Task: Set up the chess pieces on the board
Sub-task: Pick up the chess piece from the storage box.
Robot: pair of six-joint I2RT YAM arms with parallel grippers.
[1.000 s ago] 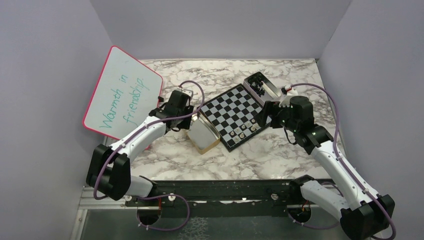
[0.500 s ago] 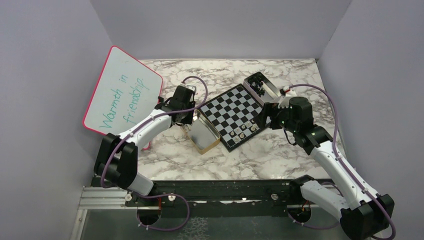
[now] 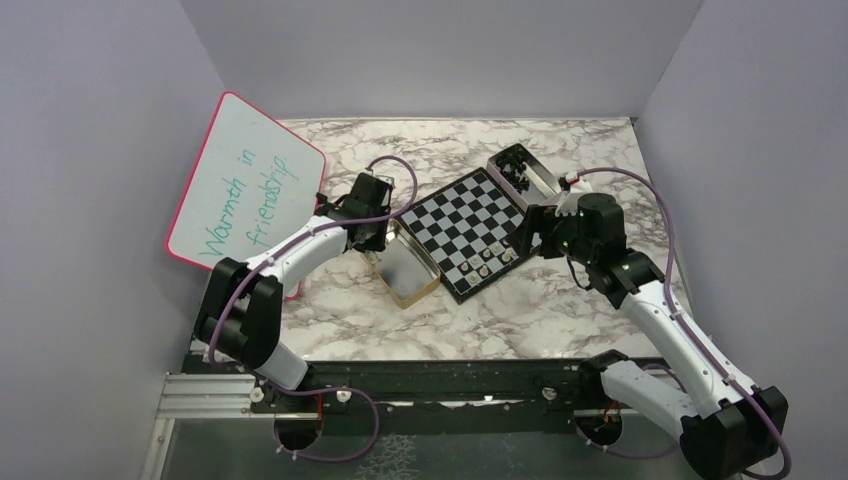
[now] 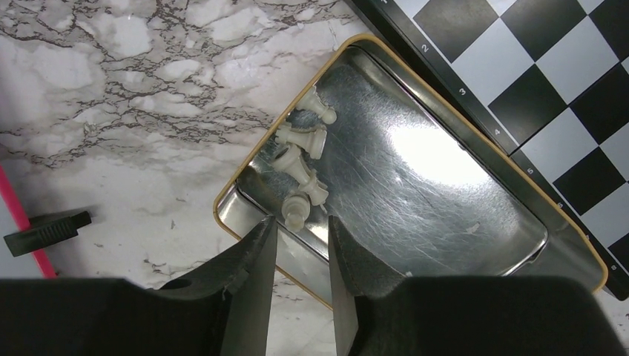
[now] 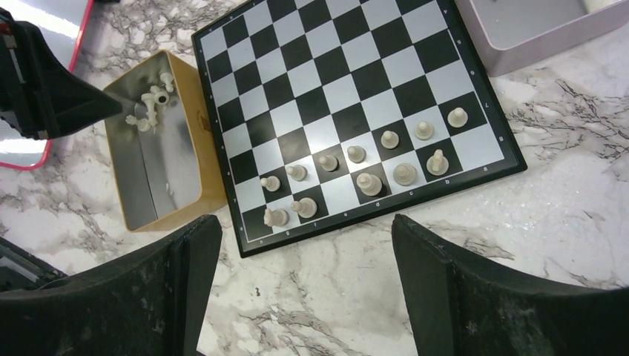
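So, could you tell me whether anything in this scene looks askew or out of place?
Yes: a few small pale chess pieces lie toppled in one corner of the shiny gold-rimmed rectangular tin. The small black-and-white chequered board also sits diagonal to the edges of the marble table.

Black-and-white chequered board (image 5: 334,81), cream chess pieces (image 5: 369,182), gold-rimmed silvery tin (image 4: 415,170), grey-veined white marble table (image 5: 564,208), far tin (image 3: 540,178) with black chess pieces inside.

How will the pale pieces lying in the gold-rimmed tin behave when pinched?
The pale pieces look tiny with round, tapered bodies, so one may roll or squirt from the left hand. The shiny metal floor of the tin probably lets them slide.
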